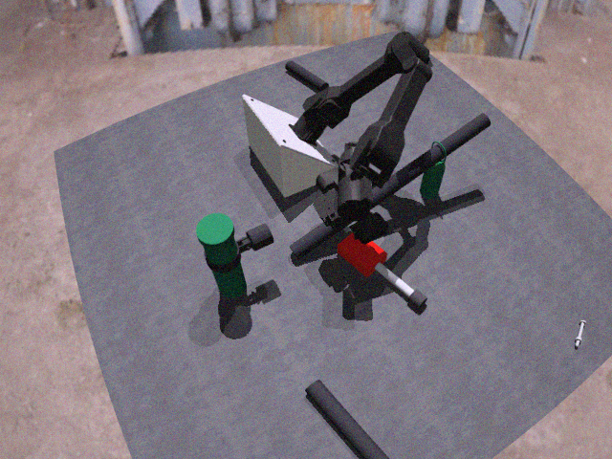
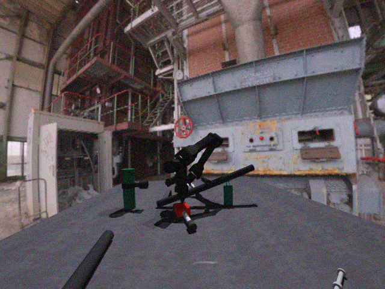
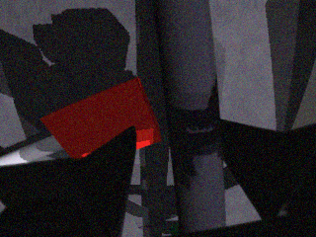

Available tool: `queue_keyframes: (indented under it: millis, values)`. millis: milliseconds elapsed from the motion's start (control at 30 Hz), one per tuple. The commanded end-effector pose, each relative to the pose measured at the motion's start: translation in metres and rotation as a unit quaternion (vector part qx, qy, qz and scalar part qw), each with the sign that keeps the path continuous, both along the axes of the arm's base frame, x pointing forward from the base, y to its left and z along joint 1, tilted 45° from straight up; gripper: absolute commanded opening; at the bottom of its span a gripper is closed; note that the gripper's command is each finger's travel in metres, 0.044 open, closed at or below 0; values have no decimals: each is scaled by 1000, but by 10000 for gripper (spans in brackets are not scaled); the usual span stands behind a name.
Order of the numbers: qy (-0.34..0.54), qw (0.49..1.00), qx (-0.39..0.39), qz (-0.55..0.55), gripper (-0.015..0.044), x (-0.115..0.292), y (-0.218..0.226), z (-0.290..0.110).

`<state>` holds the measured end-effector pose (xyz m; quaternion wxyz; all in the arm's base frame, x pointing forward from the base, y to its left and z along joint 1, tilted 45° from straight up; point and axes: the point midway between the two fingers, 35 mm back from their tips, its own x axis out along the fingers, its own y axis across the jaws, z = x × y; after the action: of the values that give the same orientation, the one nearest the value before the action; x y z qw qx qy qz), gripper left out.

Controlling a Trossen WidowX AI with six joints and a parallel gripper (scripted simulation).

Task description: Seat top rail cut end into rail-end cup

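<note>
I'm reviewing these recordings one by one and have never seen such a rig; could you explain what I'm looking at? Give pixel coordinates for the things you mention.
The machine is one black jointed arm with a gripper (image 1: 368, 228) (image 3: 170, 125). The top picture looks down from above, the exterior one looks across the surface, and the wrist one looks past the fingers.

A dark rail (image 1: 464, 132) (image 2: 237, 173) (image 3: 190, 54) slants through a loop above a short green post (image 1: 432, 180) (image 2: 228, 195). A taller green post (image 1: 215, 229) (image 2: 129, 189) carries a dark cup (image 1: 259, 235) (image 2: 143, 185). A red-headed mallet (image 1: 360, 254) (image 2: 181, 209) (image 3: 101, 118) lies nearby. The rail is between the partly open fingers, not visibly gripped.
</note>
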<state>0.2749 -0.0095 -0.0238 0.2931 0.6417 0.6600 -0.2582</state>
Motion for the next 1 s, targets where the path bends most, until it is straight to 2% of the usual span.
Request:
queue_keyframes:
  millis: [0,633,800,967]
  values:
    - [3,1000,3,-2,256,-2,1,-1]
    - [3,1000,3,-2,129,-2,1,-1]
    - [3,1000,3,-2,0,-2,-3,2]
    - [4,1000,-17,-4,0,-3,-12,6]
